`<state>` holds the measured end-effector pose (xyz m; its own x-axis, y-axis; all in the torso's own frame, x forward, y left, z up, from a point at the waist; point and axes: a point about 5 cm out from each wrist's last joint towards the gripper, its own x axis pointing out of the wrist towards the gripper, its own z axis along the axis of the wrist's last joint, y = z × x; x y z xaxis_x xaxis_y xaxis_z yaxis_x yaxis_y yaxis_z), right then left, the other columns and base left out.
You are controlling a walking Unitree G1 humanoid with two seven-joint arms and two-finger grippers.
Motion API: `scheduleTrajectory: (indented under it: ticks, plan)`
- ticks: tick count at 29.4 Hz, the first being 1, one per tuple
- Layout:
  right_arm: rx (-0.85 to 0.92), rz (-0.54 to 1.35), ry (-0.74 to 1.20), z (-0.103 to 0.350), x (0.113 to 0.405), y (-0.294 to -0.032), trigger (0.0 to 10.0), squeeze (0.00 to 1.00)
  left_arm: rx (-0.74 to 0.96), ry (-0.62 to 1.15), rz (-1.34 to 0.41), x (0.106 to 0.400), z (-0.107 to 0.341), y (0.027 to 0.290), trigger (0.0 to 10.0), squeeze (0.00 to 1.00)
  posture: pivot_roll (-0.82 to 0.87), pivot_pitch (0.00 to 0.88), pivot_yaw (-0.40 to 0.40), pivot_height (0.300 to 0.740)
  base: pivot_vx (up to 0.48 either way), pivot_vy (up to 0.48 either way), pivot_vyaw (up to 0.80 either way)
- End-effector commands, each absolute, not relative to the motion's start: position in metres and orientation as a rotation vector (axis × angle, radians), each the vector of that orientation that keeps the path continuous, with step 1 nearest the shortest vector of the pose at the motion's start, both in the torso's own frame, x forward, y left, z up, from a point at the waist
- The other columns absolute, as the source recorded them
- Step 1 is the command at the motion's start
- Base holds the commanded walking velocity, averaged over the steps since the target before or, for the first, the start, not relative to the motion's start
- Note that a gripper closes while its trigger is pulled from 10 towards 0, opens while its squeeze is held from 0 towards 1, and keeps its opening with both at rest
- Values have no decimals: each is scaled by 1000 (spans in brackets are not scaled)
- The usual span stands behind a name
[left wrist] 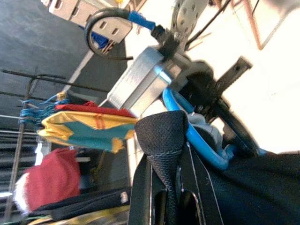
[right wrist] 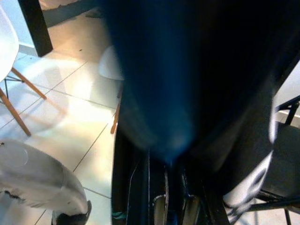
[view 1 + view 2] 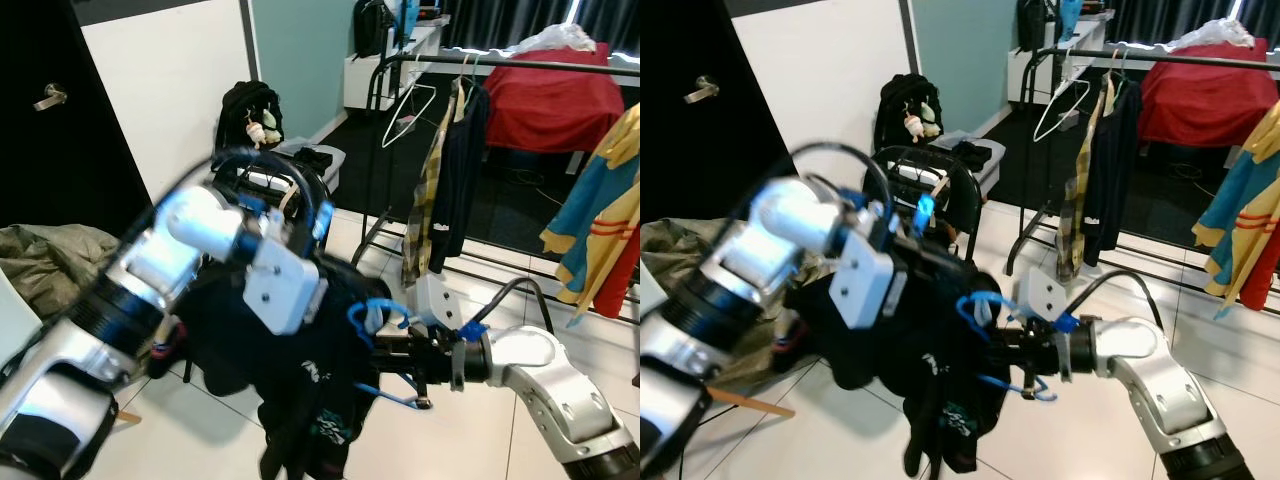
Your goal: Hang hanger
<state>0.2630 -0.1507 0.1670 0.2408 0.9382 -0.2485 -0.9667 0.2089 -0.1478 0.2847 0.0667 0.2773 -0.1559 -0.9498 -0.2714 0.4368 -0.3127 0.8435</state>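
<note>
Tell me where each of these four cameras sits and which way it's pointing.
Left eye view: on the head, looking forward and down at the black garment, both silver arms and the clothes rail.
Right eye view: beside it, same scene, shifted slightly.
Left wrist view: along the left gripper, facing the right gripper's blue hanger.
Right wrist view: along the right gripper, blurred dark cloth up close.
Shared: the hanger and garment.

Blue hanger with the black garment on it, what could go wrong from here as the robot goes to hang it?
1. The black garment hangs bunched and low off the blue hanger, so it may slide off on the way.
2. The right gripper holds the hanger at its edge; the hold may twist.
3. The clothes rail stands farther back with a white hanger and clothes already on it, so hooking could snag them.
</note>
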Motion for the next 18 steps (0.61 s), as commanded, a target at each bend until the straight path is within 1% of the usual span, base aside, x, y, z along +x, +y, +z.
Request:
scheduleTrajectory:
  ticks: [1,3,4,6,7,8,9,10,15,17,18]
  plan:
    - [-309,1250,80,172,275,-151,10000,0,964,-726,-1796,273,266,60,10000,0,-69,0,67,740,0,0,0]
    - [-317,1213,76,172,279,-151,10000,0,937,-696,-1829,271,262,60,10000,0,-69,0,67,740,0,0,0]
    - [-317,1213,76,172,279,-151,10000,0,937,-696,-1829,271,262,60,10000,0,-69,0,67,740,0,0,0]
    - [-311,1139,50,173,287,-150,10000,0,911,-662,-1809,275,263,62,10000,0,-67,0,69,740,0,0,0]
    - [-304,1120,38,173,289,-149,10000,0,893,-653,-1783,278,266,64,10000,965,-67,0,69,740,0,0,0]
    - [-304,1120,38,173,289,-149,10000,0,893,-653,-1783,278,266,64,10000,965,-67,0,69,740,0,0,0]
    - [-297,1110,28,174,290,-148,10000,0,860,-648,-1747,283,272,65,10000,1000,-67,0,69,740,0,0,0]
    - [-290,1105,21,174,290,-147,10000,0,851,-663,-1706,286,277,66,10000,1000,-67,0,69,740,0,0,0]
    - [-278,1100,9,174,291,-145,10000,0,846,-690,-1646,290,285,69,10000,1000,-66,0,68,740,0,0,0]
    - [-258,1094,-15,176,291,-143,10000,0,851,-714,-1556,297,295,74,10000,1000,-67,0,69,740,0,0,0]
    - [-258,1094,-15,176,291,-143,10000,0,851,-714,-1556,297,295,74,10000,1000,-67,0,69,740,0,0,0]
